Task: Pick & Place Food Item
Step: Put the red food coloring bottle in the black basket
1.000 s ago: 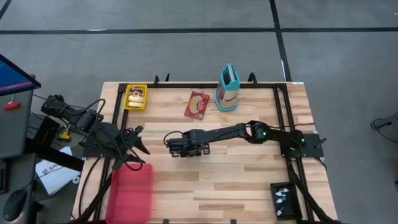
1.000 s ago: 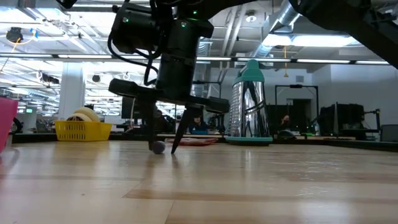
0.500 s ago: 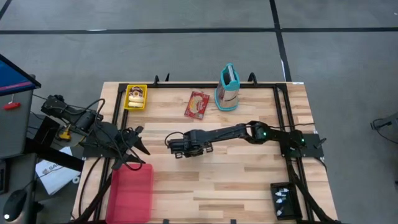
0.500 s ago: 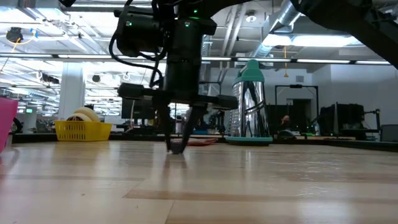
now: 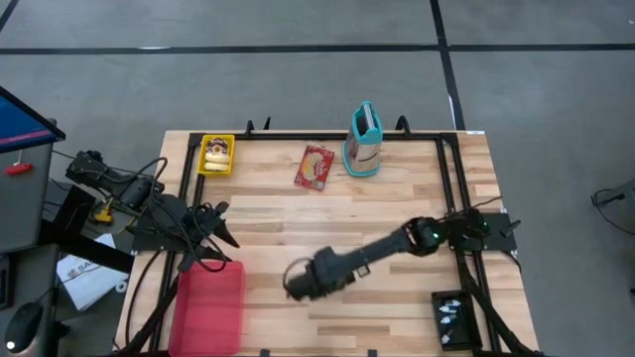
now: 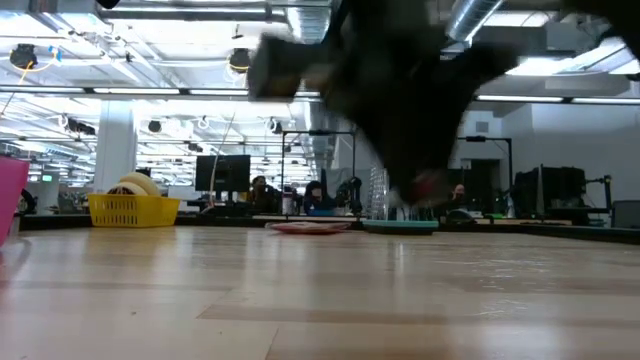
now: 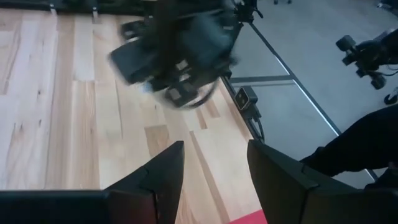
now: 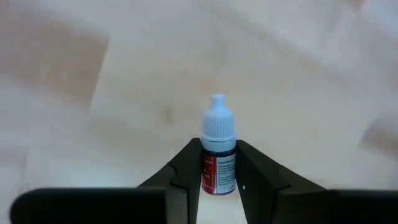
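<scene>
A small dropper bottle (image 8: pixel 219 163) with a pale blue cap and a red label sits between the fingers of my right gripper (image 8: pixel 219 148), which is shut on it. In the high view that gripper (image 5: pixel 303 281) hangs over the table's near middle, right of the pink bin (image 5: pixel 210 307). In the low view it is a dark blur (image 6: pixel 400 100). My left gripper (image 7: pixel 214 152) waits open with nothing between its fingers, at the table's left edge (image 5: pixel 220 226). My right gripper pinches the bottle's labelled body (image 8: pixel 217 171) between its two fingers, just below the cap. The pale blue cap (image 8: pixel 217 121) sticks out beside the fingertips. The fingers point down at the table, and the bottle lies across them, roughly level, lifted clear of the wood.
A yellow basket (image 5: pixel 216 156), a red packet (image 5: pixel 316 167) and a teal-handled grater (image 5: pixel 364 141) stand along the far edge. A black tray (image 5: pixel 454 317) sits at the near right corner. Bare wood lies between the pink bin and that tray.
My right gripper has shut on the small bottle at the table's middle, lifted it off the wood and swung fast toward the near edge, tipping to point more steeply down. The bottle has gone with it.
</scene>
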`<state>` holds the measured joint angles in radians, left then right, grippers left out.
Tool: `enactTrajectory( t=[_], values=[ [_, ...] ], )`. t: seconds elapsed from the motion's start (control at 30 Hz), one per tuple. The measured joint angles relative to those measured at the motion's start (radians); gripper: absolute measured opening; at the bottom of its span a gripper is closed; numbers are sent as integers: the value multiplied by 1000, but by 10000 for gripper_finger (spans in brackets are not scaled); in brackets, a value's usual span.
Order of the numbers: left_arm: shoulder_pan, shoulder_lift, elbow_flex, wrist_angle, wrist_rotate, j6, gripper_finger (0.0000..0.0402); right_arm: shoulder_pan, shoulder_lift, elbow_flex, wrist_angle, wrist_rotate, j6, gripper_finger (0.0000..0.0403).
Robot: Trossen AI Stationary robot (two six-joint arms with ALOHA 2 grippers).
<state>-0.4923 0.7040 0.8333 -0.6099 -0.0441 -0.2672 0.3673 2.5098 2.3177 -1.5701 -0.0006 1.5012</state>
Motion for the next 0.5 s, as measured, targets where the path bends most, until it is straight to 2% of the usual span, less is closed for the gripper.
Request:
enactTrajectory(
  t=[0.23,0.5],
  values=[
    [0,5,0,63,0,2,172,174,-69,1,-2,-9,273,79],
    [0,66,0,144,0,1,172,375,-86,0,-2,-131,565,79]
  ],
)
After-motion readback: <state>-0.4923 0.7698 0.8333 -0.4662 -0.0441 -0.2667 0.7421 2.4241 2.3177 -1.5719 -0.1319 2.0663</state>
